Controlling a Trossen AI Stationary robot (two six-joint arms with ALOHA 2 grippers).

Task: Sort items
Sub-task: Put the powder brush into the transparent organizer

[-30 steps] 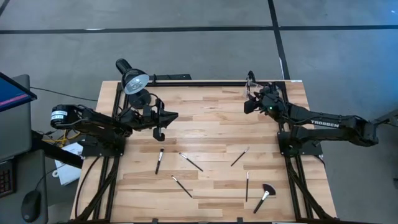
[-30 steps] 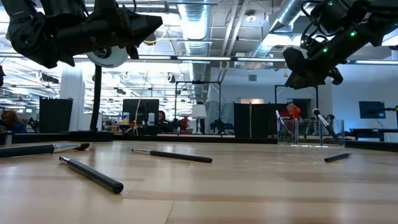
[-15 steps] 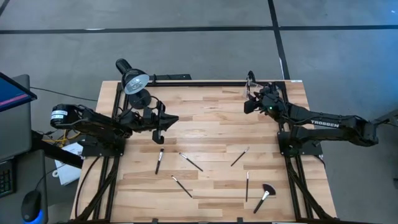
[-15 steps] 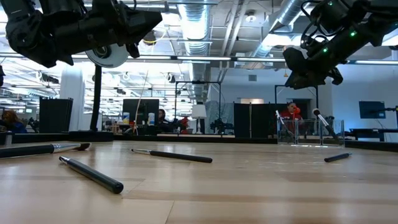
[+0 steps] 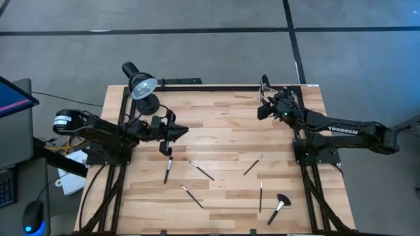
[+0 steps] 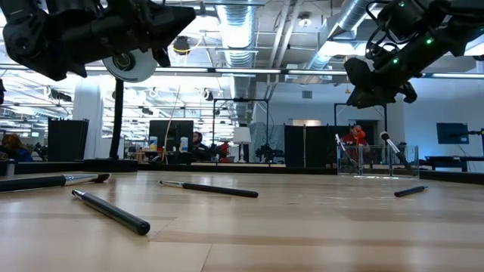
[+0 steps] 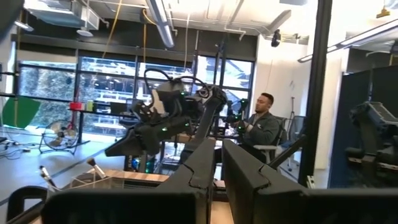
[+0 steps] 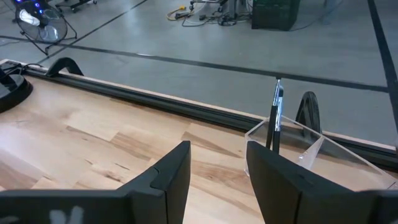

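Note:
Several slim makeup brushes lie flat on the wooden table: one (image 5: 168, 169) just on the near side of my left gripper, others (image 5: 201, 170), (image 5: 192, 196), (image 5: 253, 164), (image 5: 260, 195), and a black fan-headed brush (image 5: 279, 206). More brushes (image 8: 275, 115) stand in a clear container (image 5: 264, 86) at the far right corner. My left gripper (image 5: 178, 130) hovers shut above the table's left part, pointing right. My right gripper (image 5: 262, 109) hovers open just short of the container (image 8: 292, 143).
A black desk lamp (image 5: 140, 84) stands at the far left corner, close behind my left arm. The table's middle between the arms is bare wood (image 5: 223, 131). A person (image 7: 261, 124) sits in the room beyond the table.
My left gripper has drifted a little toward the near edge, toward the brush below it, and has rolled about its wrist. The right arm and all brushes have kept still.

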